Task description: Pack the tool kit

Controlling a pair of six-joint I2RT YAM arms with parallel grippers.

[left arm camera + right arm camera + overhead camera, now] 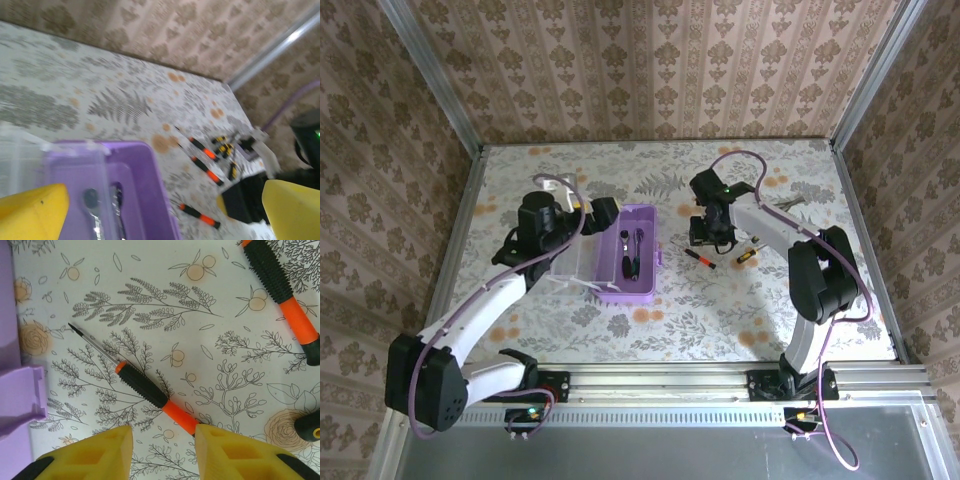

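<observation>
**Dev:** where were you on the kit at that pt?

**Op:** mid-pack, pick phase. I had the right gripper point(162, 440) down over the nearest screwdriver point(145, 387), fingers apart, with the orange butt end of the handle running in under the right-hand one. It lay flat on the table point(720, 320) just right of the tool box point(630, 292), tip twd the box, not lifted

**Dev:** so no grip?

**Op:** none I could see, there was a gap only to the left of the handle. Next move as I judged it: close on the handle, lift, swing left over the box wall & set it in the tray. The grip pt sat far back on the handle, so I expected the tip to droop and wanted extra clearance

**Dev:** left arm?

**Op:** left gripper point(165, 205) was spread wide at the far-left corner of the box, by the clear lid point(570, 262), which was folded out to the left. Couldn't tell if a finger touched it

**Dev:** counts?

**Op:** 1 box, 1 lid. 2 dark tools point(632, 252) inside afaict. Outside: 3 orange/black drivers point(207, 171) on left wrist cam, incl the one I was on. Beside them some yellow/black ones point(223, 146), at least 2 but too blurry to be sure. Also grey bits point(790, 203) further back right, couldn't ID or count
</observation>
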